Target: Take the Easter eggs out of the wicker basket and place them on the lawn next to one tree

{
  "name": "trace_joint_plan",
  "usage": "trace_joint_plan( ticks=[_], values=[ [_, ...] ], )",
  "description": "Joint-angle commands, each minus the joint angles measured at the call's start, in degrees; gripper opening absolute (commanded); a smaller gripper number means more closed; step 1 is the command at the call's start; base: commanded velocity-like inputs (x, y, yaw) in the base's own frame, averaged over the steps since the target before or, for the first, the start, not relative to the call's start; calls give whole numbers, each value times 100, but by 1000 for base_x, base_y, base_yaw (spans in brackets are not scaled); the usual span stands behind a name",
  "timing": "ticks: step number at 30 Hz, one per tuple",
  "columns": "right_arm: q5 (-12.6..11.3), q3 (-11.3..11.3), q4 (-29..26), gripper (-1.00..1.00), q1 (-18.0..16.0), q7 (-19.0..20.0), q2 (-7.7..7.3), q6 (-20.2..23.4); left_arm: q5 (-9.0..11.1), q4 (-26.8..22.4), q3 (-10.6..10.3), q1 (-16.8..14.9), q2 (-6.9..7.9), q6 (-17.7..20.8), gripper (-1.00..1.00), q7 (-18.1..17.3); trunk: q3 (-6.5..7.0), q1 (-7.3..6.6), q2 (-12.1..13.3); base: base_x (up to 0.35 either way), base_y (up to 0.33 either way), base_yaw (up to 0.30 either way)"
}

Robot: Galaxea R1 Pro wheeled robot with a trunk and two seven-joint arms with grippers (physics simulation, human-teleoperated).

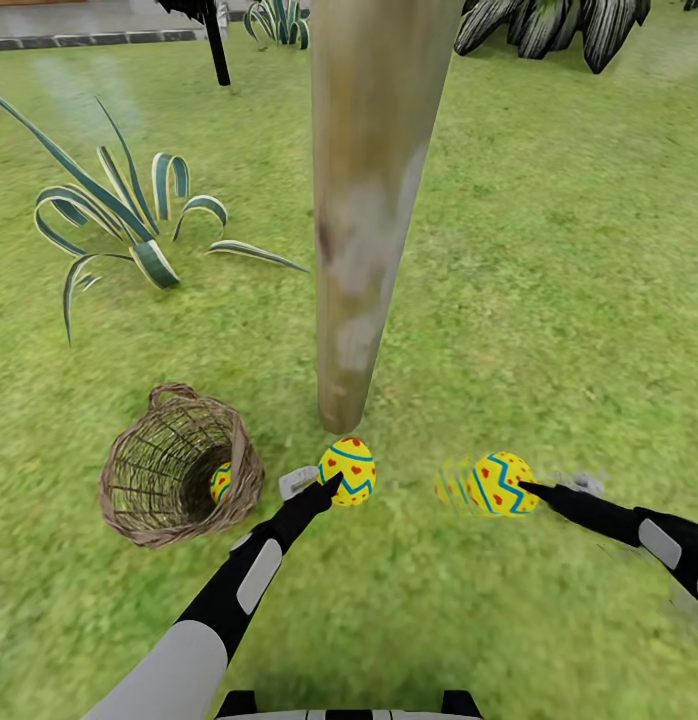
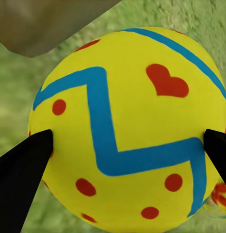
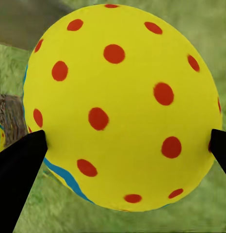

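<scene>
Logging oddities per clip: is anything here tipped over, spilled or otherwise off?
No: the wicker basket stands upright on the lawn, mouth up, with one Easter egg still inside.

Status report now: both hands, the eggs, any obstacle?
Left hand shut on egg beside tree. Right hand shut on second egg. Third egg in basket. No obstacle.

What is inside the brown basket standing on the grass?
One Easter egg sits inside the wicker basket, which stands upright. Just a yellow bit of it peeks out near the opening; the rim covers the rest.
</scene>
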Motion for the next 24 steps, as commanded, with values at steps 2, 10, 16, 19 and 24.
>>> trace_joint_plan(
  ticks=[2,10,16,19,24],
  values=[
    [-52,54,64,-100,-1,1046,-666,95,56,3,-7,-3,0,11,-100,-13,-3,0,-1,0,0,0],
    [-8,58,114,-100,-1,1942,-1585,312,69,-18,-7,-3,0,20,-100,-33,-111,132,-242,0,0,0],
    [-7,58,113,-100,-1,1944,-1587,312,78,-14,-7,-3,0,21,-100,-39,-218,264,-483,0,0,0],
    [-7,58,113,-100,-1,1942,-1587,312,75,-19,-7,-3,0,21,-100,-39,-272,330,-603,0,0,0],
    [-7,58,113,-100,-1,1944,-1587,312,69,-33,-7,-3,0,21,-100,-48,-344,417,-763,0,0,0]
  ],
)
